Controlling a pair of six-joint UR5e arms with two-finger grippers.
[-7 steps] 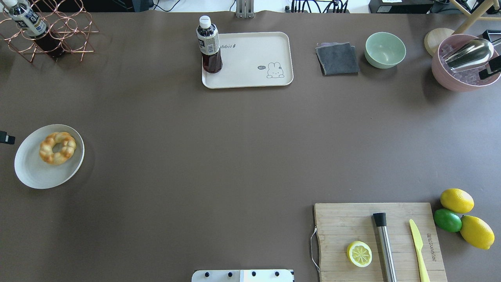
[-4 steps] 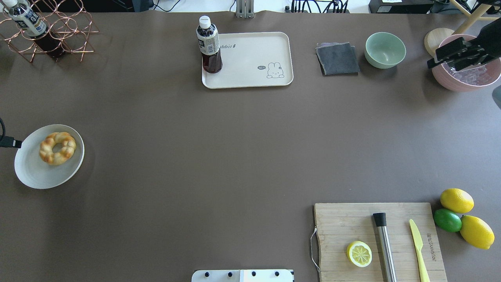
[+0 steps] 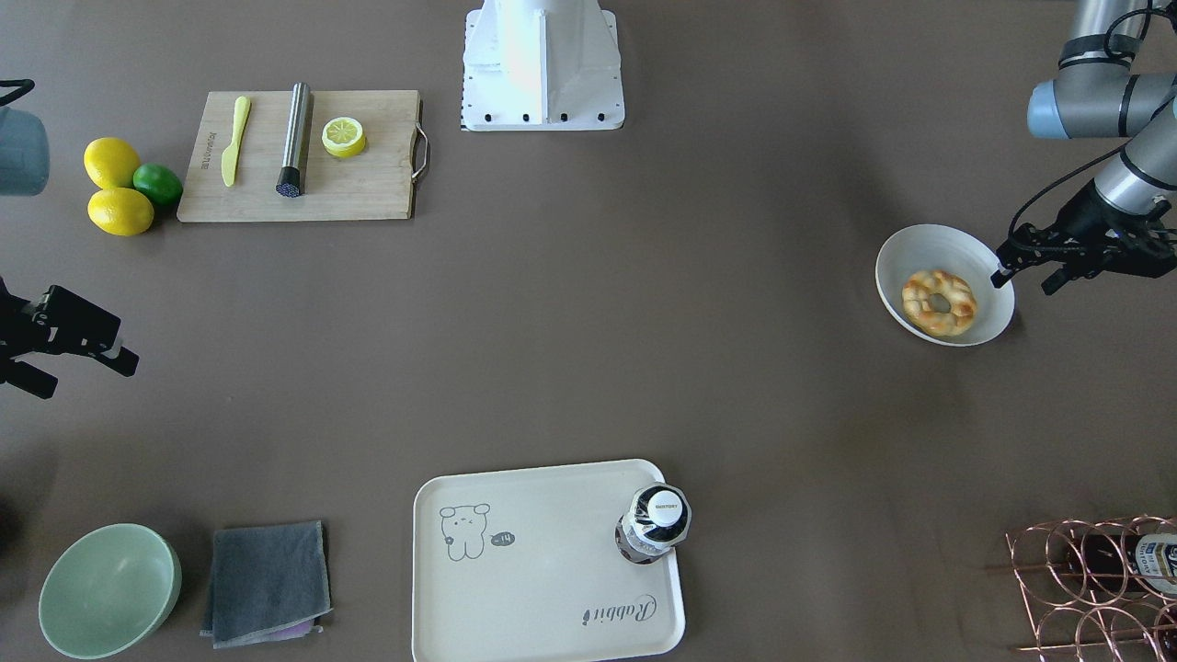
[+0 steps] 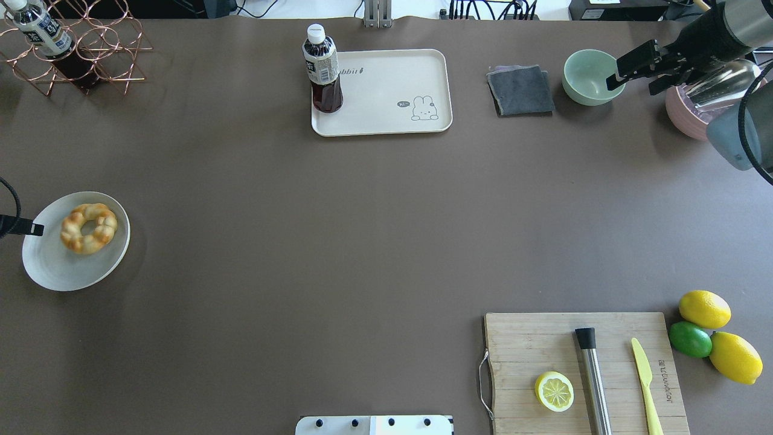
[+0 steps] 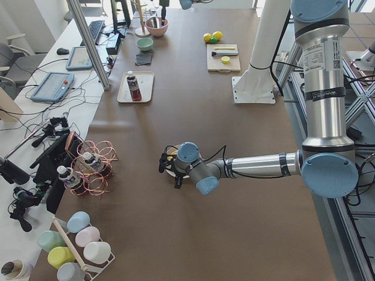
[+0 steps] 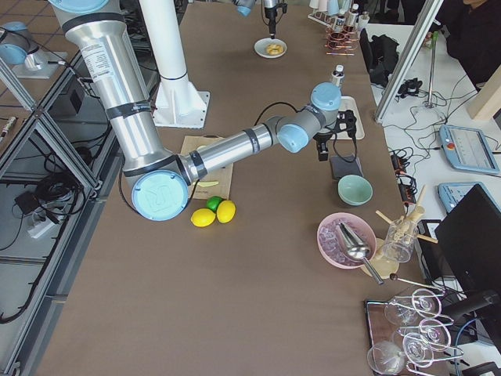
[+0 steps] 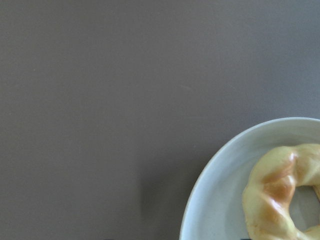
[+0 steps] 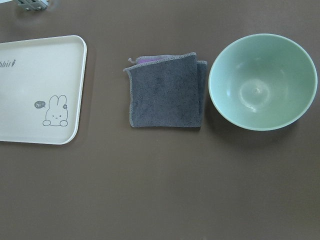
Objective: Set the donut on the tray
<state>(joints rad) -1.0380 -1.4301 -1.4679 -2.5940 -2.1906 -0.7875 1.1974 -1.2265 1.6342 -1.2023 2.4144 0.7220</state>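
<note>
The golden-brown braided donut (image 4: 89,228) lies in a white shallow bowl (image 4: 57,272) at the table's left; it also shows in the front view (image 3: 939,302) and in the left wrist view (image 7: 280,195). My left gripper (image 3: 1022,281) is open and empty astride the bowl's rim, beside the donut and apart from it. The cream tray (image 4: 392,90) with the rabbit drawing sits at the far middle, a dark drink bottle (image 4: 322,69) standing on its left corner. My right gripper (image 4: 629,89) is open and empty, above the table by the green bowl (image 4: 589,75).
A grey cloth (image 4: 520,90) lies between tray and green bowl. A pink bowl (image 4: 685,112) with a metal scoop is far right. A cutting board (image 4: 543,338) with lemon half, muddler and yellow knife is near right, lemons and a lime beside it. A copper wire rack (image 4: 90,54) stands far left.
My right arm has come in from the right edge, past the pink bowl towards the green bowl. My left gripper's tip has crept right, to the white bowl's rim.
</note>
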